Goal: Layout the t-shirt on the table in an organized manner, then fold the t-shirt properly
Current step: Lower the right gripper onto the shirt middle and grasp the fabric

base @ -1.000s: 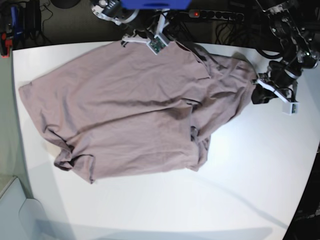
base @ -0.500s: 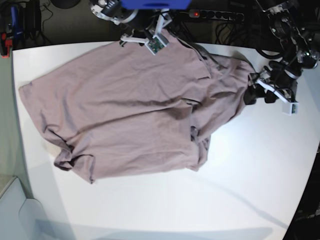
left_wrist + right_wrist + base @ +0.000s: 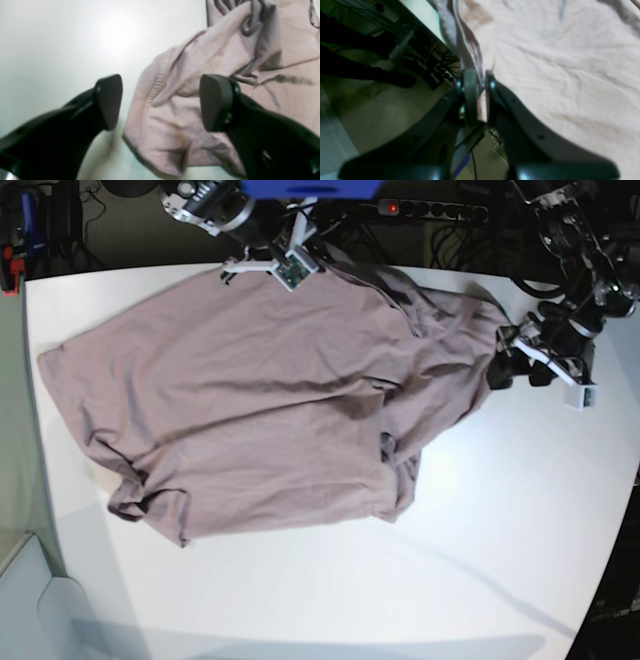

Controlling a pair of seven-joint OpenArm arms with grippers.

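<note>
The mauve-pink t-shirt lies spread and wrinkled over the left and middle of the white table, bunched along its right side. My right gripper is at the far table edge. In the right wrist view its fingers are shut on the t-shirt edge, which hangs over the table rim. My left gripper is at the shirt's right end. It stands open in the left wrist view, its fingertips apart above a hemmed cloth fold, with nothing held.
Behind the far table edge are a power strip, cables and arm hardware. The floor and wiring show beyond the rim in the right wrist view. A red and blue object stands off the table at the far left.
My left gripper has opened and let go of the shirt's right end. My right gripper opened, shut again on the far edge, and shifted left along it.
</note>
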